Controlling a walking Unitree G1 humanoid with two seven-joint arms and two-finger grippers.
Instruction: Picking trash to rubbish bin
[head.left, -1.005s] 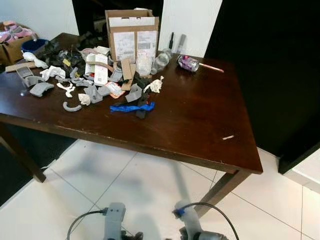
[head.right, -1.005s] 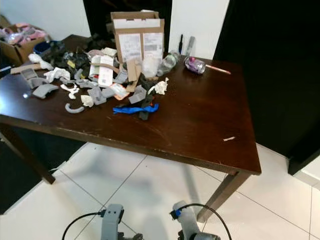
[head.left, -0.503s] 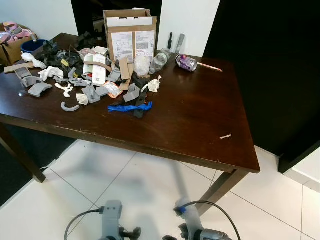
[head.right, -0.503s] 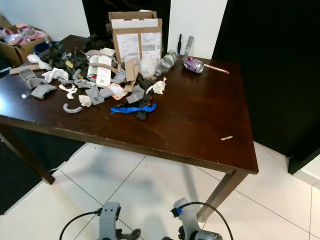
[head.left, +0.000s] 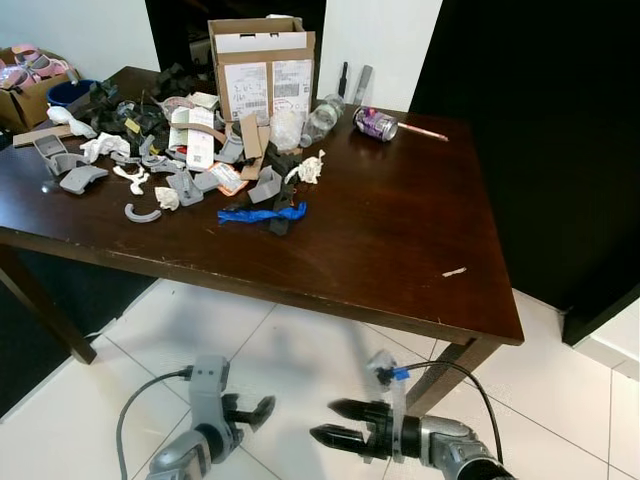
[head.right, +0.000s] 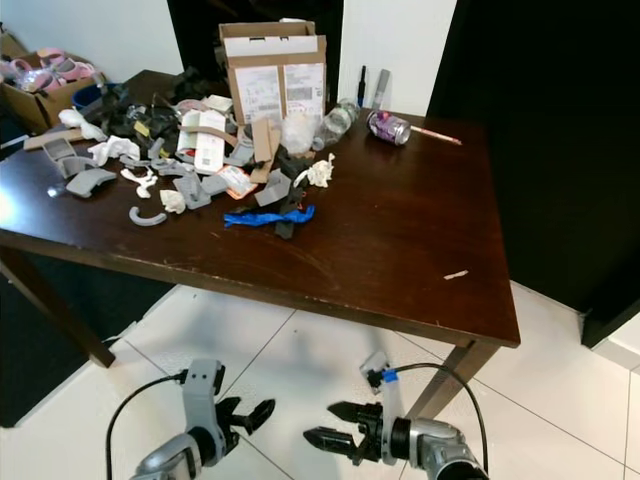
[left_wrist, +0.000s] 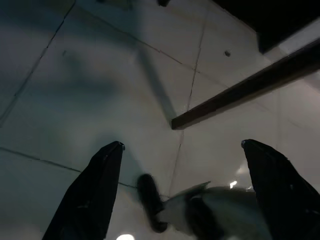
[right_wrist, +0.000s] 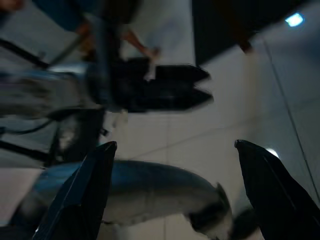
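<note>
Now both arms have come up in front of me: my left hand (head.left: 245, 412) and right hand (head.left: 338, 424) hang low over the floor, fingers apart, empty. The trash (head.left: 200, 150) lies heaped on the table (head.left: 400, 240), untouched, so picking can begin.

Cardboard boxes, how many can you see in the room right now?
2. One tall cardboard box stands at the far edge of the table, behind the trash pile. A second box sits off the table's far left end, holding pink things. Others may be hidden behind the clutter.
</note>
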